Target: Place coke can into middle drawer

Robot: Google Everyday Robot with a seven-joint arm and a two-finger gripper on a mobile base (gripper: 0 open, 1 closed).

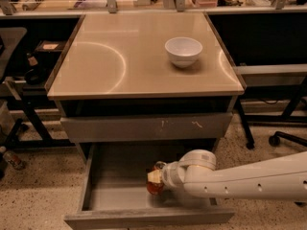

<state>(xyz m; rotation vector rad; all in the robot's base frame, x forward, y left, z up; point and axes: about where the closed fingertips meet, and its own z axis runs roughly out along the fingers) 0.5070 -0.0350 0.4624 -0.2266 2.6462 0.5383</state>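
The robot's white arm (240,178) reaches in from the right, low over the floor, with its gripper (157,178) inside the pulled-out middle drawer (112,181) of a grey cabinet. The coke can (154,188) sits right at the gripper's tip, over the drawer's floor near the middle and towards the front, its pale top uppermost and its red body below. From where I stand the gripper is closed and has the can clamped. I cannot tell whether the can's base is touching the drawer floor.

The drawer front above (144,127), marked with white scratches, is closed. A white bowl (183,51) stands on the cabinet top (105,61), well away from the action.

The risk from here looks to be in the release. If the can is let go while off the floor or leaning, it could tip and roll across the smooth floor. A sideways pull-out could knock it over, and lifting the wrist too steeply could catch the closed drawer overhead.
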